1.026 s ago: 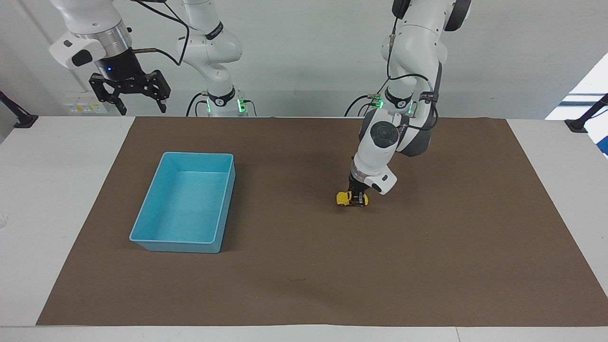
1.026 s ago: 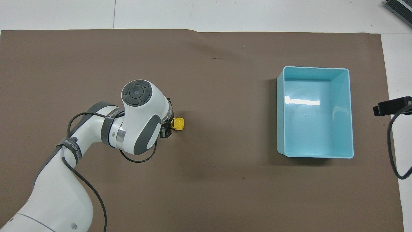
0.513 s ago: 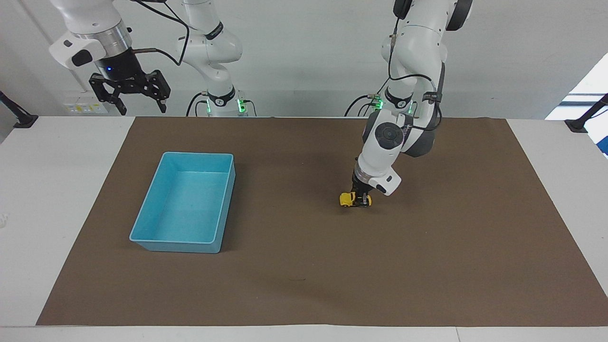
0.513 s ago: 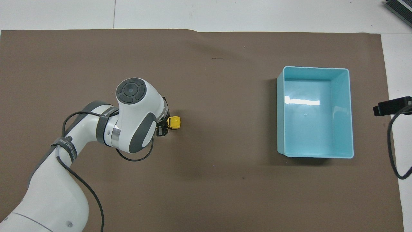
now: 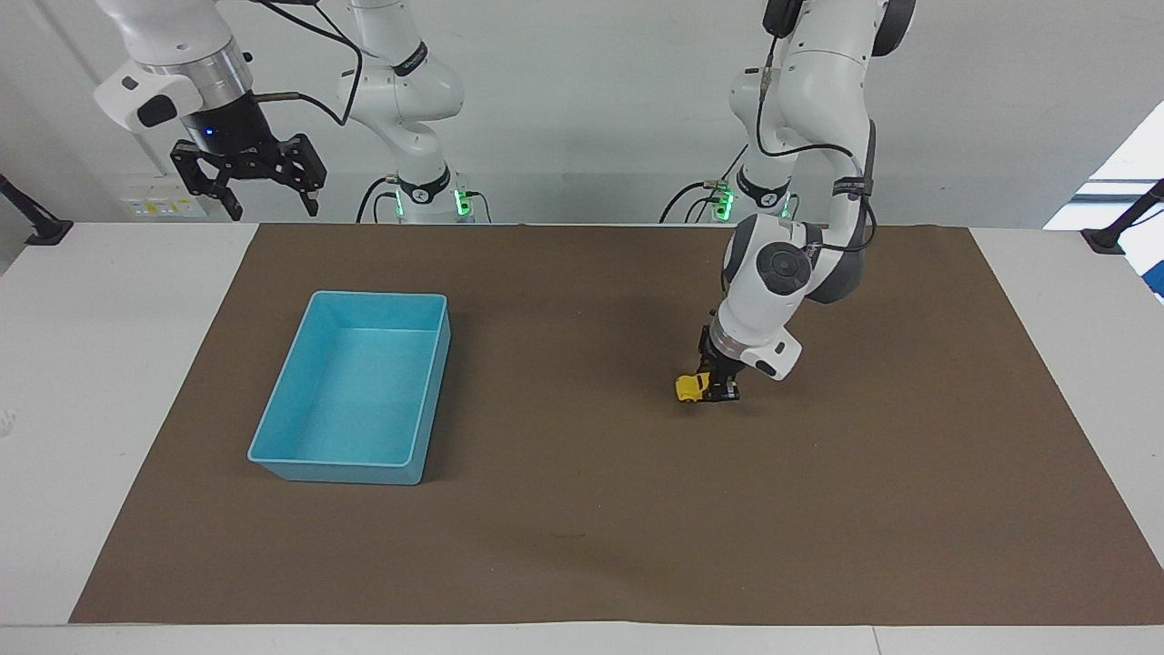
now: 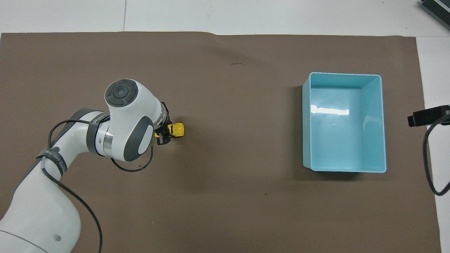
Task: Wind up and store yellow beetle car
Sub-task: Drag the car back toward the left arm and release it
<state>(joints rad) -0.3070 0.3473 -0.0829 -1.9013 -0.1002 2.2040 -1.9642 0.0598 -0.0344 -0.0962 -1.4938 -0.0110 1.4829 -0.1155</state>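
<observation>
Dragged along the brown paper mat (image 5: pixel 582 546) toward the left arm's end of the table, the tiny yellow beetle-shaped toy car (image 5: pixel 690 388) sits on its wheels, clamped at its rear by the left gripper (image 5: pixel 723 391). High by its base, the waiting right gripper (image 5: pixel 250 177) hangs with fingers spread wide. From overhead, the car (image 6: pixel 176 129) lies well apart from the light blue rectangular plastic bin (image 6: pixel 342 168).
</observation>
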